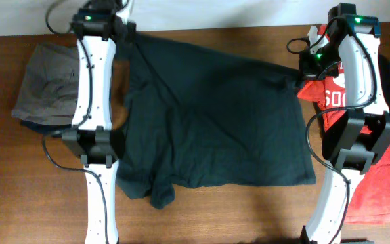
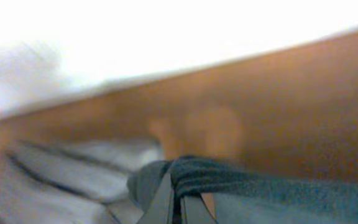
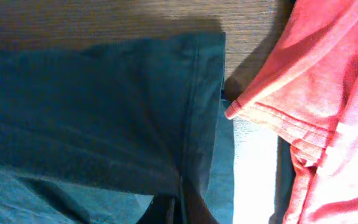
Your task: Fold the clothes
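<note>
Clamping onto the dark shirt (image 1: 215,122) are the left gripper (image 2: 178,191) and right gripper (image 3: 180,200). It lies spread across the table (image 1: 242,213).

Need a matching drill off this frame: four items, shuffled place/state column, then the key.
Items
1. dark teal shirt
2. grey garment
3. red clothing
4. left fingers

Place or state
A. bunched at the right end of the table
B. pinched shut on an edge of the teal fabric
C. spread across the middle of the table
D. piled at the left end of the table

Pairs: 1-C, 2-D, 3-A, 4-B
</note>
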